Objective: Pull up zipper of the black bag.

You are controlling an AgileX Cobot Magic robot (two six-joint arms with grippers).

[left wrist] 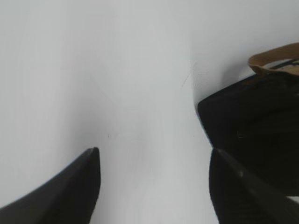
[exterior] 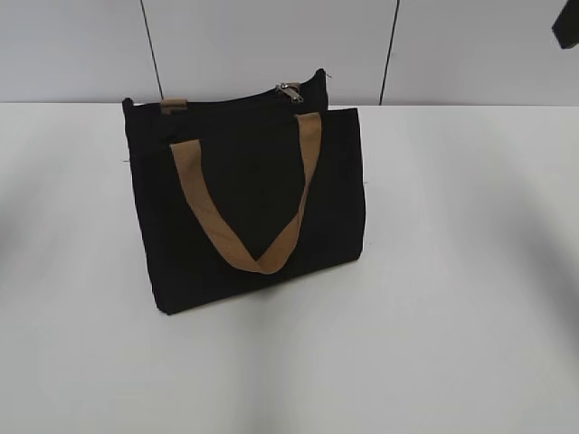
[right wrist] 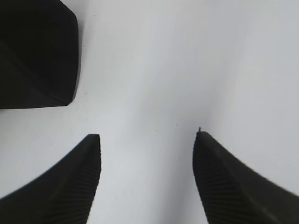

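The black bag [exterior: 249, 203] stands upright in the middle of the white table, with a tan strap handle [exterior: 244, 221] hanging down its front. The silver zipper pull [exterior: 289, 90] sits on the top edge, toward the right end. My left gripper [left wrist: 154, 151] is open and empty over bare table; the black bag [left wrist: 254, 123] and a tan strap [left wrist: 273, 58] lie at the right of its view. My right gripper [right wrist: 147, 136] is open and empty over bare table; a corner of the black bag [right wrist: 35, 56] shows at upper left. Neither gripper's jaws show in the exterior view.
The white table [exterior: 452, 316] spreads around the bag on all sides. A white panelled wall [exterior: 271, 45] stands behind it. A dark piece of an arm [exterior: 566, 27] shows at the top right corner of the exterior view.
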